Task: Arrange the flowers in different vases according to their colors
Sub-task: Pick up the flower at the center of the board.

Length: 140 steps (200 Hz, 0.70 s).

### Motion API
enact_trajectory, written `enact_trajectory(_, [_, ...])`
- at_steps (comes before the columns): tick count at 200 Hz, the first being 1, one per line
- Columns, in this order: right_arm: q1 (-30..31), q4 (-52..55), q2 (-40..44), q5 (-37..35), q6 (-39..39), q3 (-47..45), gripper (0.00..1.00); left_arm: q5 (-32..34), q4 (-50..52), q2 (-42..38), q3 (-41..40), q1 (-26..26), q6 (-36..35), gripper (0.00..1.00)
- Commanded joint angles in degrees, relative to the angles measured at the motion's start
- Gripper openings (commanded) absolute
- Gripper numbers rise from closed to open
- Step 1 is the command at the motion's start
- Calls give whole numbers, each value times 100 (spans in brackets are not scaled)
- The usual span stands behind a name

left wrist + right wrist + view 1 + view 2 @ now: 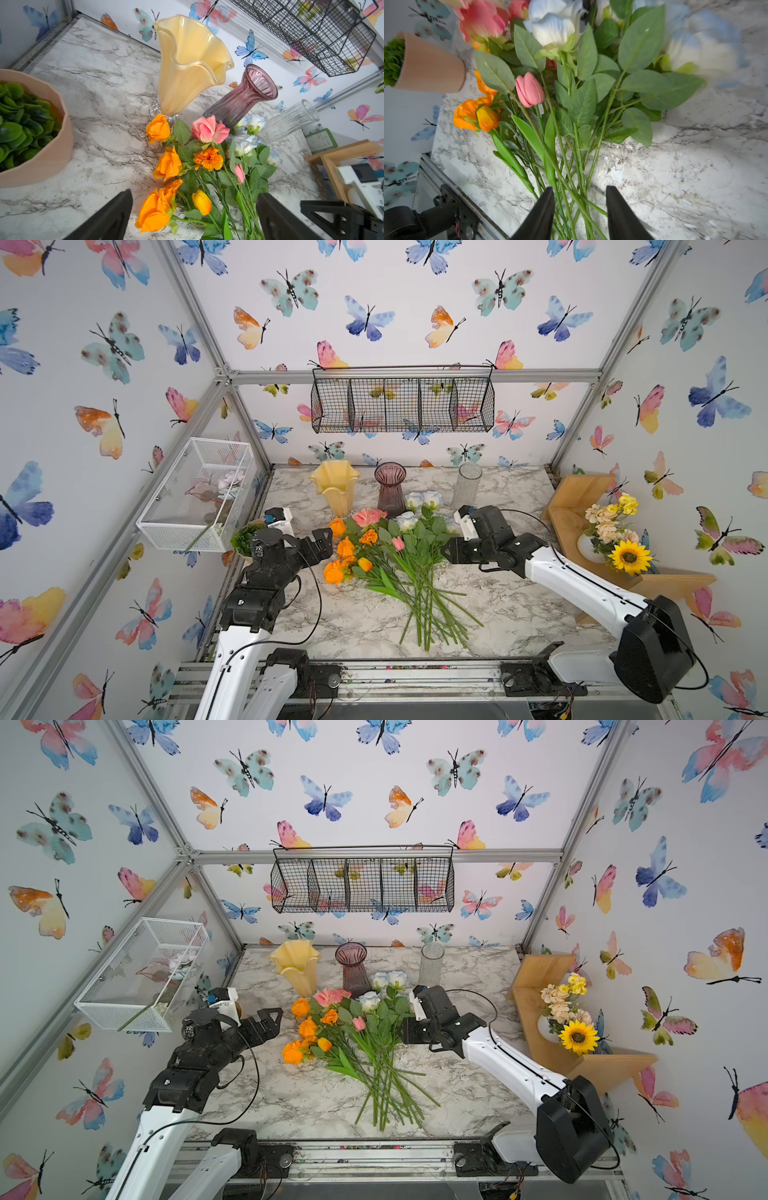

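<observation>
Several stems (577, 170) lie well below the half-narrowed jaws of the right gripper (579, 188), with no firm grip evident; closing here would catch none of them. Just ahead, the pink tulip (529, 89) and white-blue roses (552, 27) tangle in leaves. The left gripper (193, 193) gapes wide before the orange blooms (168, 164). The vases (390, 489) stand empty beyond.

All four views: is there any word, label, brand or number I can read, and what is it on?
None can be read.
Green-edged card, left wrist view: lines of print, too small and blurred to read.
</observation>
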<state>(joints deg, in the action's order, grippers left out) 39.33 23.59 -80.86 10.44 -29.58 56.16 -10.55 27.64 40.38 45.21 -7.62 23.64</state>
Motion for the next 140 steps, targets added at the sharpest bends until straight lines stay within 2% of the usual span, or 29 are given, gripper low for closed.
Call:
enact_trajectory(1, [385, 114, -357, -528, -79, 245, 40, -451, -86, -12, -137, -184, -158, 94])
enact_trajectory(12, [497, 45, -603, -547, -132, 322, 37, -530, -150, -13, -159, -202, -159, 91])
enact_trajectory(43, [689, -103, -1208, -534, -250, 575, 35, -623, -66, 71, -13, -256, -125, 89])
enact_trajectory(76, [699, -112, -1611, -766, -218, 785, 30, -259, -96, -1, -139, -587, -74, 92])
enact_trajectory(101, [696, -110, -1854, -830, -159, 919, 27, -153, -100, 138, -178, -759, -48, 89])
enact_trajectory(140, [690, -83, -2128, -976, -139, 1037, 21, -68, -101, 231, -197, -785, -47, 86])
